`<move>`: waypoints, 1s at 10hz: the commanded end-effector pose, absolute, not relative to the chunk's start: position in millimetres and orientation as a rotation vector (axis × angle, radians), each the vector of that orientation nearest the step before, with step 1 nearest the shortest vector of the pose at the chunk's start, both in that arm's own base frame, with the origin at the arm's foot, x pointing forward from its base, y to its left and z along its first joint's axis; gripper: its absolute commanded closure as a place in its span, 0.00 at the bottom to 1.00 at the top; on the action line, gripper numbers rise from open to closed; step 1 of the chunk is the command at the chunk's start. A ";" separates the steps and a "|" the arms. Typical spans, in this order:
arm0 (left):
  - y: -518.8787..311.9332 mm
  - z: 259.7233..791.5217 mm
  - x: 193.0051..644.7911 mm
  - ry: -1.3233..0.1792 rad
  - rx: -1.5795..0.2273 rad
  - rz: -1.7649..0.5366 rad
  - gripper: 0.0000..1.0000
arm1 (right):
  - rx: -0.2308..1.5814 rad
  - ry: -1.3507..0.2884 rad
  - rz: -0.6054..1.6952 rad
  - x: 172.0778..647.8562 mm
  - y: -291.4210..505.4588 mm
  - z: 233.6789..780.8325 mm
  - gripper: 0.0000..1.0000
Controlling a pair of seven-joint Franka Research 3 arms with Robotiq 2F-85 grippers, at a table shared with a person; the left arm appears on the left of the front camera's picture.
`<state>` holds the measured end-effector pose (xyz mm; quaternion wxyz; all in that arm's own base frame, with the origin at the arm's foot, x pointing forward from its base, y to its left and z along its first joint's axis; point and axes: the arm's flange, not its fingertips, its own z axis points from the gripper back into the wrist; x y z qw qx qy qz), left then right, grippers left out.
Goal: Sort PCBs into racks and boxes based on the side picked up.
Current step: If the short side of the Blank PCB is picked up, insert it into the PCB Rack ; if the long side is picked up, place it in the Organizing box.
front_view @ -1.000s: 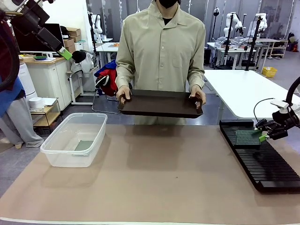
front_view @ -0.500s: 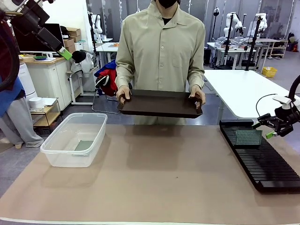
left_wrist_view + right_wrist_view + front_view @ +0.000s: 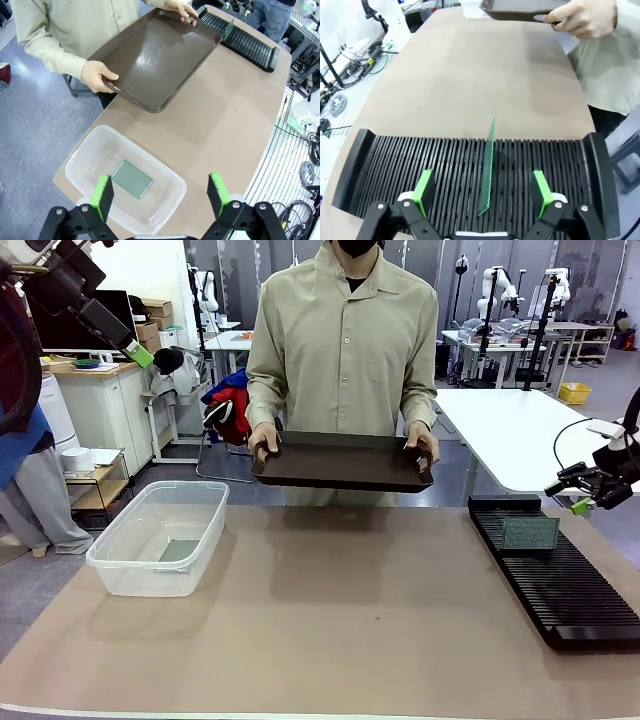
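One green PCB [image 3: 530, 533] stands upright in a slot of the black rack [image 3: 560, 585] at the right, seen edge-on as PCB [image 3: 487, 165] in the rack [image 3: 420, 160]. My right gripper [image 3: 570, 495] hangs open just above and right of it, nothing between its fingers; right gripper [image 3: 483, 192]. Another PCB [image 3: 180, 552] lies flat in the clear box [image 3: 110, 560] at the left; PCB [image 3: 132, 179], box [image 3: 150, 156]. My left gripper [image 3: 135, 348] is raised high at the far left, open and empty; left gripper [image 3: 160, 194] looks down on the box.
A person at the far side holds a dark brown tray [image 3: 340, 460] level in both hands above the table edge; tray [image 3: 155, 55]. The brown tabletop between box and rack is bare. A white table [image 3: 520, 430] stands behind the rack.
My right gripper opened, let go of the PCB and drew back up and to the right. The board stays standing in the rack. The left arm and the person have not moved.
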<state>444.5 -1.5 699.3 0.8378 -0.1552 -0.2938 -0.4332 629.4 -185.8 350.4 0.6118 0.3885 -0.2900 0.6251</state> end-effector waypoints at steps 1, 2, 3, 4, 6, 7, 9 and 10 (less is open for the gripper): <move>-2.4 698.6 442.9 -0.615 -0.330 -0.920 0.00 | 0.899 -0.639 1.391 615.4 -172.9 356.3 0.00; -2.4 698.6 442.9 -0.615 -0.330 -0.920 0.00 | 0.896 -0.669 1.442 629.4 -185.8 350.4 0.00; -2.4 698.6 442.9 -0.615 -0.330 -0.920 0.00 | 0.896 -0.669 1.442 629.4 -185.8 350.4 0.00; -2.4 698.6 442.9 -0.615 -0.330 -0.920 0.00 | 0.896 -0.669 1.442 629.4 -185.8 350.4 0.00; -2.4 698.6 442.9 -0.615 -0.330 -0.920 0.00 | 0.896 -0.669 1.442 629.4 -185.8 350.4 0.00; -2.4 698.6 442.9 -0.615 -0.330 -0.920 0.00 | 0.896 -0.669 1.442 629.4 -185.8 350.4 0.00; -2.4 698.6 442.9 -0.615 -0.330 -0.920 0.00 | 0.885 -0.647 1.433 620.2 -177.2 363.4 0.00; -2.4 698.6 442.9 -0.615 -0.330 -0.920 0.00 | 0.884 -0.621 1.426 616.2 -168.9 382.8 0.00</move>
